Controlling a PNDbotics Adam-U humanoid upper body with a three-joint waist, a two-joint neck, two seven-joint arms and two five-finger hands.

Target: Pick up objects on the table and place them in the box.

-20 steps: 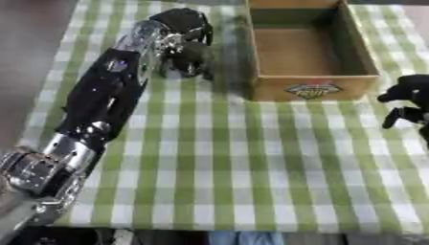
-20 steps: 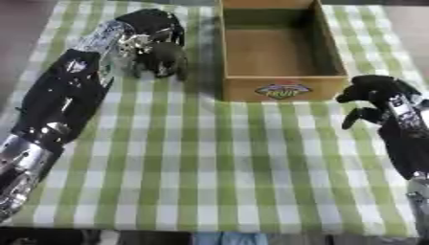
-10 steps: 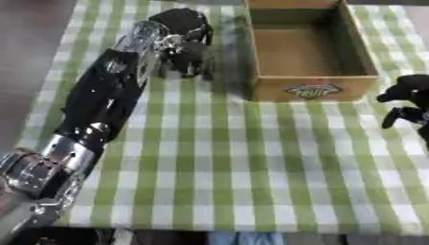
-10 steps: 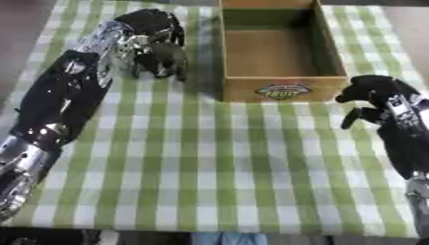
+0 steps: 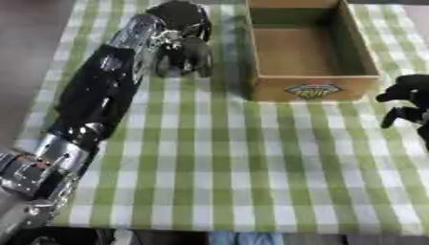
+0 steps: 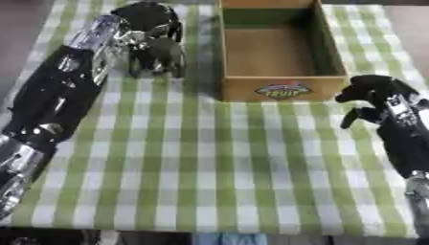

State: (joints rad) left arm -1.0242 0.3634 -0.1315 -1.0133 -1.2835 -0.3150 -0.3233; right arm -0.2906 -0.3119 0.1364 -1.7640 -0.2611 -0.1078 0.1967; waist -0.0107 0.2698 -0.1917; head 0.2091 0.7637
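Just left of the empty box [image 5: 310, 88], the left hand [image 5: 180, 19] curls down over a small dark object [image 5: 188, 55] that looks rigid and light, best taken around its body, while the right hand [image 6: 373, 98] rests curled and empty beside the box's right front corner.

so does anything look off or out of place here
Nothing stands out. The box sits upright and empty on the checked cloth, the left hand is over a dark object beside it, and the right hand rests curled, holding nothing.
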